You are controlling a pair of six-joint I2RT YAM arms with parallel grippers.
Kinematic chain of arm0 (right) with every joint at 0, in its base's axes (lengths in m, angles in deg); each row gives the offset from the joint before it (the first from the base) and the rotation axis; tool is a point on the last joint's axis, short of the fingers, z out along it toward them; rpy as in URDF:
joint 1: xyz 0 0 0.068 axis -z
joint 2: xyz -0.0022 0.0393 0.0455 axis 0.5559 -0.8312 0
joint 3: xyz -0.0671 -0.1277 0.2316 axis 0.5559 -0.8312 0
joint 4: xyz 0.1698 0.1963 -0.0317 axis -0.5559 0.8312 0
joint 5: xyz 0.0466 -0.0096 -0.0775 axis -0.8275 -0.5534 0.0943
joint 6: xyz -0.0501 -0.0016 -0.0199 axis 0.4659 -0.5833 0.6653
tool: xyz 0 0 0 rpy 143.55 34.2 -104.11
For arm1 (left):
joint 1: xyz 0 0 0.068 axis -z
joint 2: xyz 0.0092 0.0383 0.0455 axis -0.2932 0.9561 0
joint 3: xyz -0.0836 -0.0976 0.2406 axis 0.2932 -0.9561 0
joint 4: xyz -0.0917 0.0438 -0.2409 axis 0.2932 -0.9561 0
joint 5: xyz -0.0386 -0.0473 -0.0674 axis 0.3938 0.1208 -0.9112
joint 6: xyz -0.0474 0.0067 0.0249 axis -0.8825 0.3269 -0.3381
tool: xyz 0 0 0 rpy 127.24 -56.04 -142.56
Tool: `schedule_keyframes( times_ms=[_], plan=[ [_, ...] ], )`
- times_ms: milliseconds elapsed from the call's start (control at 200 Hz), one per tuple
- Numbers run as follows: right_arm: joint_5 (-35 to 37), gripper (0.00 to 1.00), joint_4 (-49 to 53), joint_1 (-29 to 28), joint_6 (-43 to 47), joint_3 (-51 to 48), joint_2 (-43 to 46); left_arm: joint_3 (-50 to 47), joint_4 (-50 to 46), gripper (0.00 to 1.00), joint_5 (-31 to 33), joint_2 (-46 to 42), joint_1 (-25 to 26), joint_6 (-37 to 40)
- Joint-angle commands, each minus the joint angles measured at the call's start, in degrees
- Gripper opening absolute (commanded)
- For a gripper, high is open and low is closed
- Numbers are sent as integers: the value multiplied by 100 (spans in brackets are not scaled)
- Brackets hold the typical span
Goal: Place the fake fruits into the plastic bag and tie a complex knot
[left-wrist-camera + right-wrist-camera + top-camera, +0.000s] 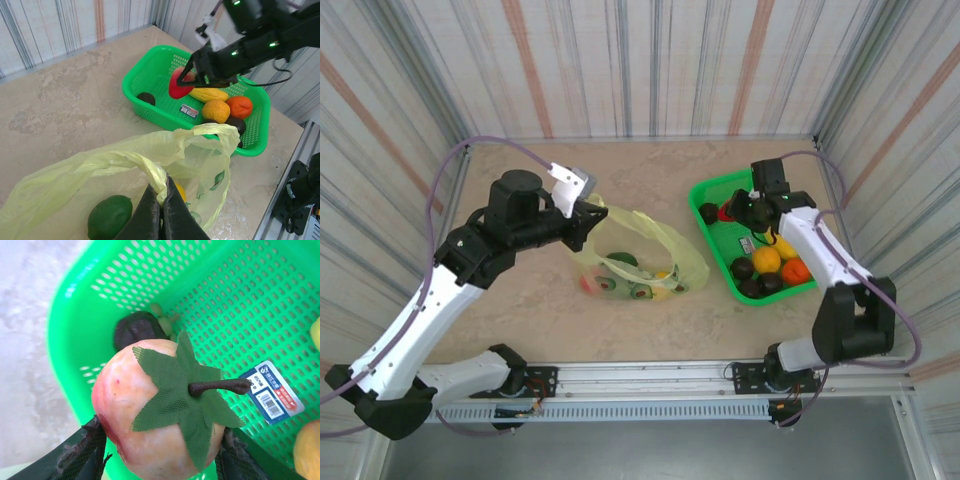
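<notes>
The plastic bag [645, 248] lies open on the table between the arms, with a green fruit [109, 217] and a yellow one [180, 192] inside. My left gripper [162, 200] is shut on one bunched handle strip [147, 172] and holds it up above the bag's mouth; the same gripper [593, 213] sits at the bag's far-left edge. My right gripper [160, 445] is shut on a red-pink fruit [150, 410] with a green leaf and brown stem, lifted above the green basket [225, 305]. From the left wrist view that fruit [177, 84] hangs over the basket's far-left part.
The basket [704, 192] stands right of the bag and holds an orange fruit [794, 270], yellow fruits [767, 259] and dark ones [708, 212]. A printed label [272, 392] lies on its floor. Striped walls close in the table on three sides.
</notes>
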Motion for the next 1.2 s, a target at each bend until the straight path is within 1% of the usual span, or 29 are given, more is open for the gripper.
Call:
schedule_keyframes(
  times_ms=[0,55,200,311,411,596,721,806,862,907,987,1087,1112,1197],
  plan=[
    [28,51,399,-266,351,-216,958,96,-80,0,-78,-136,38,47],
    [68,49,417,-494,436,-322,1451,80,-78,0,-68,-161,38,47],
    [-343,47,582,-940,562,-413,2657,55,-71,0,-67,-197,38,46],
    [-486,46,851,-1374,819,-339,3245,43,-42,0,-96,-196,47,29],
    [-507,46,998,-1912,1048,-238,3681,52,-36,0,-103,-171,56,29],
    [-797,46,1052,-2775,1276,-126,4048,79,-30,0,-80,-161,67,29],
    [-879,47,860,-3329,1318,-248,3946,69,-37,0,-63,-180,68,37],
    [-866,47,548,-3770,1334,-321,3771,78,-45,0,-48,-197,65,42],
    [-614,47,364,-4115,1353,-316,3602,77,-54,0,-33,-208,65,48],
    [-257,47,244,-4397,1382,-298,3426,79,-54,0,-20,-221,66,56],
    [281,48,-13,-4754,1409,-277,3071,48,-49,0,-2,-244,67,64],
    [966,48,-271,-5044,1447,-147,2562,25,-31,0,25,-281,67,69],
    [1288,48,-317,-5119,1459,-113,2438,25,-28,0,21,-283,65,69],
    [1962,47,-386,-5269,1555,-14,1957,23,-27,0,25,-292,65,72]
  ],
)
